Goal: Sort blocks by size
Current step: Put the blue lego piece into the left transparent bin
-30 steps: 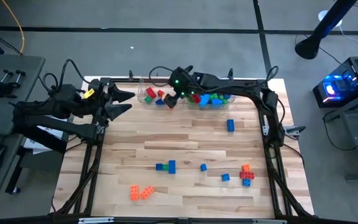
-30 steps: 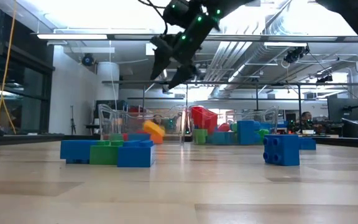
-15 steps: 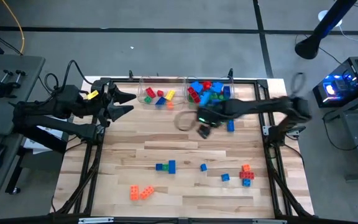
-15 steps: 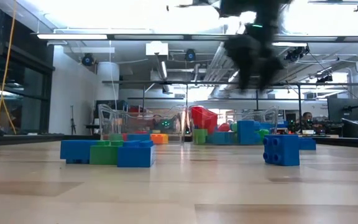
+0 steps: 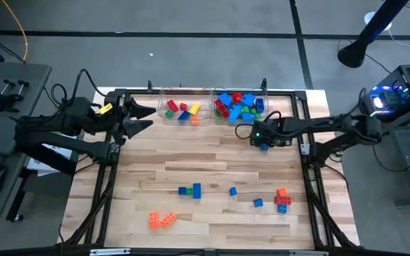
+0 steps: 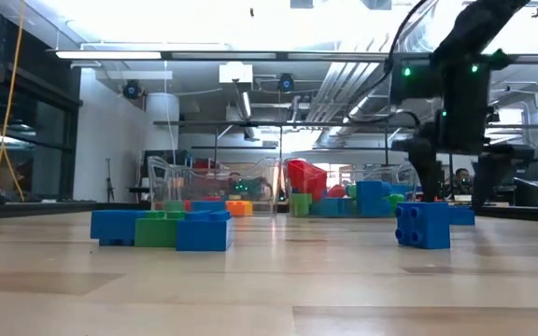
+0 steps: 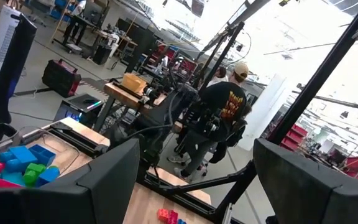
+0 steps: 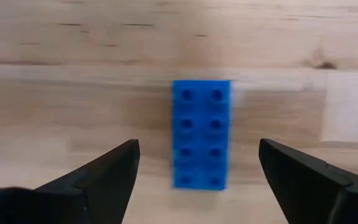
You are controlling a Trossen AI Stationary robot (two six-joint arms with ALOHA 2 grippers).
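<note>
A blue two-by-four brick [image 8: 202,142] lies flat on the table, studs up, right of centre [image 5: 264,144]. My right gripper [image 8: 197,186] is open above it, pointing down, one finger on each side and clear of it; it also shows in the high view [image 5: 260,134] and the low view [image 6: 454,182]. Other blocks lie near the front: a blue-green-blue row [image 5: 190,190], two small blue cubes [image 5: 233,190], an orange-red stack [image 5: 282,199] and orange bricks [image 5: 161,220]. My left gripper [image 5: 144,117] waits open at the table's far left.
Two clear bins stand side by side at the far edge: the left one [image 5: 164,99] holds small blocks, the right one [image 5: 263,96] larger bricks. Dark frame bars run along the table's left and right edges. A person stands in the room beyond [image 7: 225,118].
My right gripper has swung from above the left bin toward the table's right and near side and has come down over the blue brick. A small yellow block that was dropping below it a second ago now rests in the left bin.
</note>
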